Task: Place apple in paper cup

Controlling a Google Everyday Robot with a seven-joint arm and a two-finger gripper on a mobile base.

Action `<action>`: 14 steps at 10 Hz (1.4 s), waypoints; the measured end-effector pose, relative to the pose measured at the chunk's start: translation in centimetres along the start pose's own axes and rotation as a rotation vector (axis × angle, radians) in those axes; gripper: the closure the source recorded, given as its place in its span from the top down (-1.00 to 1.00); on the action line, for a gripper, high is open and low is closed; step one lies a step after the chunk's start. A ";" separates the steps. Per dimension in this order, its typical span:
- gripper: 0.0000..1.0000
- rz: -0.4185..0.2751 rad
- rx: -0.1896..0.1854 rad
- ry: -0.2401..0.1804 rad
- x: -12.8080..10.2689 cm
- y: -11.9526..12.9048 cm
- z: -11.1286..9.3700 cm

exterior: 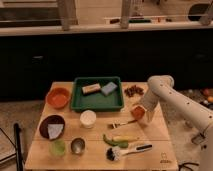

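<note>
At the far left of the wooden table (pixel 165 140) sat an orange bowl (pixel 58 97), and nearer the front edge a dark bowl (pixel 52 126) with something pale inside it. In front of that stood a pale green cup (pixel 58 147), with a shiny metal cup (pixel 77 145) just beside it. The green tray (pixel 75 95) lay at the back of the table and held a tan block (pixel 91 89) and a blue sponge (pixel 108 88), side by side. The paper cup (pixel 88 118) stood upright just in front of the tray, apart from everything else. Further right lay a small utensil (pixel 118 124), a green and yellow item (pixel 117 140) and a brush (pixel 127 150) near the front edge. A cluster of small brown things (pixel 133 91) lay just right of the tray. The apple (pixel 136 112) was right of the utensil, well apart from the paper cup, with the gripper (pixel 141 116) down against it; whether the gripper was clamped on the apple or loose around it could not be told. The white arm (pixel 175 102) reached in from the right.
</note>
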 end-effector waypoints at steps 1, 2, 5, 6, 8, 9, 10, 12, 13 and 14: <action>0.44 -0.003 -0.004 0.000 0.0 0.0 0.2; 0.21 -0.007 -0.007 0.001 0.0 0.1 0.3; -0.45 -0.013 0.000 -0.006 0.0 0.1 0.3; -0.61 -0.012 0.004 -0.010 0.1 0.1 0.2; -0.96 -0.008 0.000 -0.021 0.2 0.3 0.2; -1.00 -0.005 -0.004 -0.023 0.3 0.5 0.2; -1.00 -0.004 -0.006 -0.026 0.4 0.5 0.2; -1.00 -0.005 -0.010 -0.026 0.4 0.5 0.2; -1.00 -0.007 -0.012 -0.024 0.4 0.5 0.1; -1.00 -0.008 -0.014 -0.023 0.4 0.5 0.1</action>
